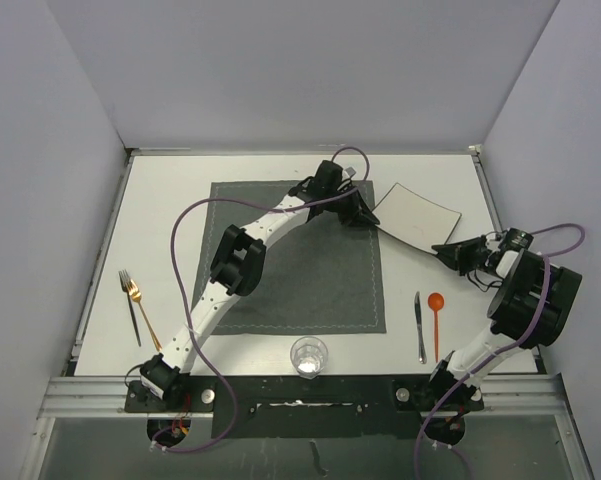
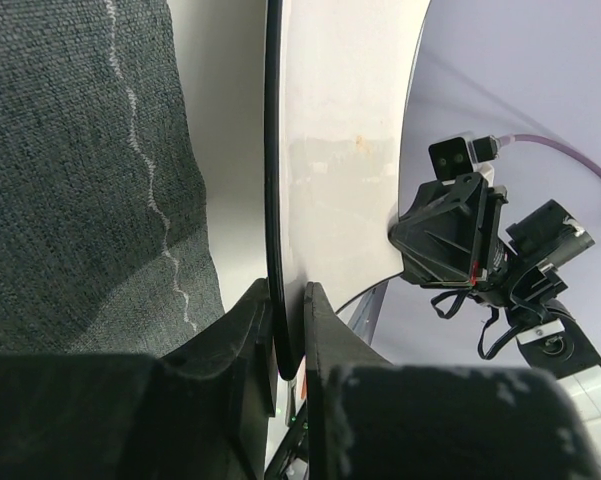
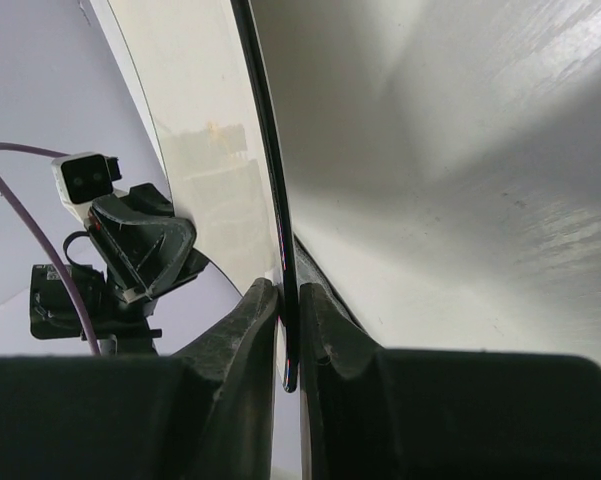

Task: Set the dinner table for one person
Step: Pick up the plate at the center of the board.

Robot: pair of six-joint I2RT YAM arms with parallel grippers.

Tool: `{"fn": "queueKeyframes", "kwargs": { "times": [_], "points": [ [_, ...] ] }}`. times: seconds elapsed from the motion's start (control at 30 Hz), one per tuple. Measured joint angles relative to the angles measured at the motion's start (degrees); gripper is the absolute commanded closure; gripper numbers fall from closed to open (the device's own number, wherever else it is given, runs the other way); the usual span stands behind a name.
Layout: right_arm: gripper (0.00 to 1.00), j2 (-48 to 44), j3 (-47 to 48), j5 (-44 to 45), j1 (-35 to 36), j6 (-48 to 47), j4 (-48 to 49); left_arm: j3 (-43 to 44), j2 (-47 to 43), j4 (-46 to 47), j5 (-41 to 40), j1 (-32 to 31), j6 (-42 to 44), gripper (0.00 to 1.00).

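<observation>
The plate (image 1: 418,215), pinched by its rim in the narrow jaws of both the left gripper (image 2: 288,300) and the right gripper (image 3: 288,297), spans between them with its long axis skewed to the dinner table (image 1: 170,200) beneath, and is best carried level and in step onto the placemat (image 1: 310,285) below the left gripper.

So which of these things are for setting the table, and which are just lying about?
For the job: plate, placemat, glass, knife, spoon, two forks, table.
Lying about: nothing; everything in view suits one place setting.
</observation>
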Motion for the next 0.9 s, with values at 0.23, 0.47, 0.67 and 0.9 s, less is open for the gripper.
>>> {"fn": "queueKeyframes", "kwargs": {
  "times": [0.23,0.47,0.67,0.9],
  "points": [
    [0.73,0.39,-0.74,-0.39,-0.09,0.94,2.16,-0.04,0.00,0.02,0.00,0.00,0.07,1.00],
    [0.50,3.98,-1.77,-0.63,0.96,2.40,5.55,-0.22,0.00,0.26,-0.26,-0.37,2.69,1.00],
    [0.46,5.40,-3.02,-0.79,2.19,5.14,10.80,-1.36,0.00,1.11,-0.22,-0.39,3.26,1.00],
    [0.44,6.01,-4.72,-1.31,3.50,8.68,16.50,-3.76,0.00,4.26,0.90,-0.33,1.18,1.00]
  ]
}}
